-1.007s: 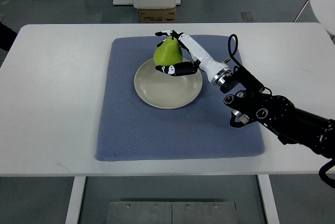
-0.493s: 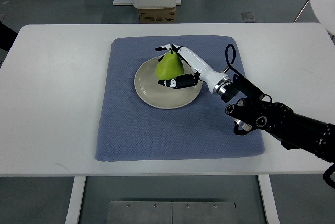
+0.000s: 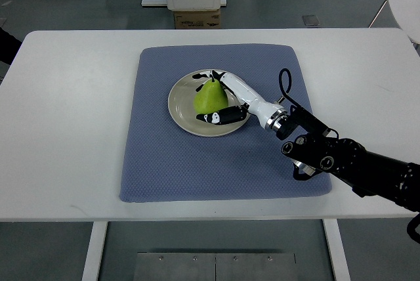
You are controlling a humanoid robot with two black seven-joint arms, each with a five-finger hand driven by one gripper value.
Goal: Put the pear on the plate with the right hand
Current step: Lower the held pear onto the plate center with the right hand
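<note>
Over the plate's middle | right hand (image 3: pixel 220 100) has carried the pear (image 3: pixel 210 97) from the plate's far rim inward and lower | fingers wrapped around the pear, thumb under its near side | plate (image 3: pixel 182 111) on the blue mat (image 3: pixel 164 163), toward its far edge | judgement: pear looks nearly seated, release comes next

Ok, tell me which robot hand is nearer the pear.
Right. The right robot hand is wrapped around the pear over the plate, its arm coming in from the right edge. The left robot hand is out of view.
</note>
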